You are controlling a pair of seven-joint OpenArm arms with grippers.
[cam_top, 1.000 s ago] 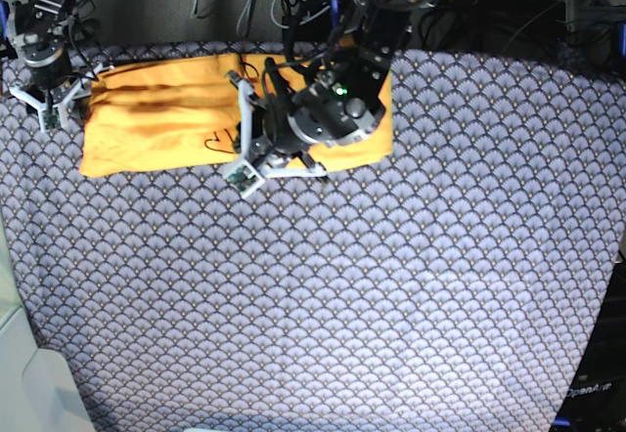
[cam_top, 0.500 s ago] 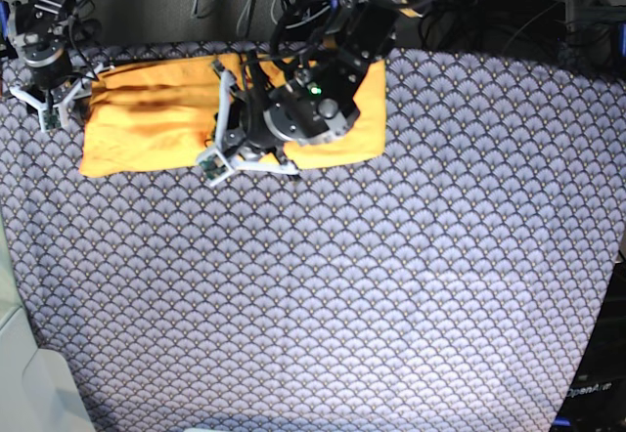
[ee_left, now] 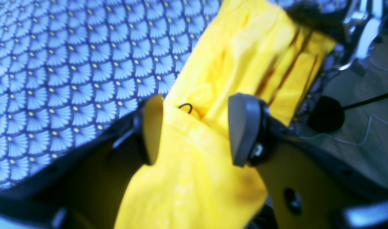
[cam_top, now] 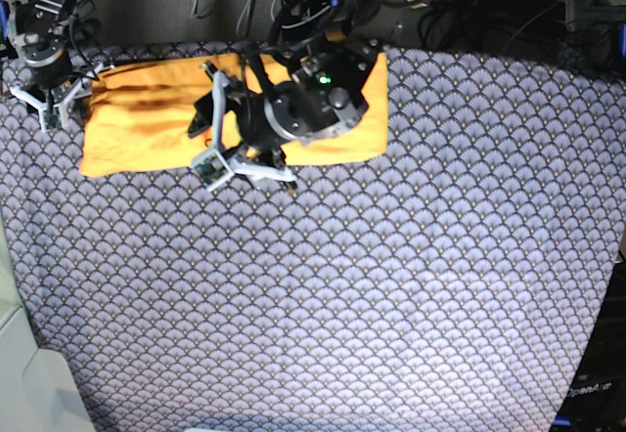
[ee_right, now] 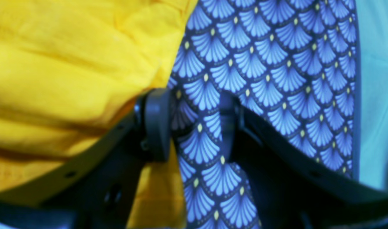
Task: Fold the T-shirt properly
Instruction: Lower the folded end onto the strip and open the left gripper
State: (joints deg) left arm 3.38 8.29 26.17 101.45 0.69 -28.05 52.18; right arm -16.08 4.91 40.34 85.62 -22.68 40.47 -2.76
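Note:
The yellow-orange T-shirt (cam_top: pixel 147 119) lies as a long folded band along the far edge of the table. My left gripper (cam_top: pixel 203 124) hovers over its middle. In the left wrist view the left gripper (ee_left: pixel 197 127) stands open, its jaws about half apart, and a bunched strip of the T-shirt (ee_left: pixel 194 165) runs loosely between the fingers (ee_left: pixel 241 127). My right gripper (cam_top: pixel 56 100) sits at the shirt's left end. Seen in the right wrist view, the right gripper (ee_right: pixel 192 125) is open, with patterned cloth between its fingers and the T-shirt (ee_right: pixel 70 63) edge beside its left finger (ee_right: pixel 157 124).
A blue-grey fan-patterned cloth (cam_top: pixel 323 295) covers the whole table. Cables and dark equipment (cam_top: pixel 489 2) crowd the far edge behind the shirt. A pale surface (cam_top: pixel 29 373) borders the table at the lower left.
My left arm has moved left along the shirt, and its jaws have gone from shut to about half open. The right arm has stayed put.

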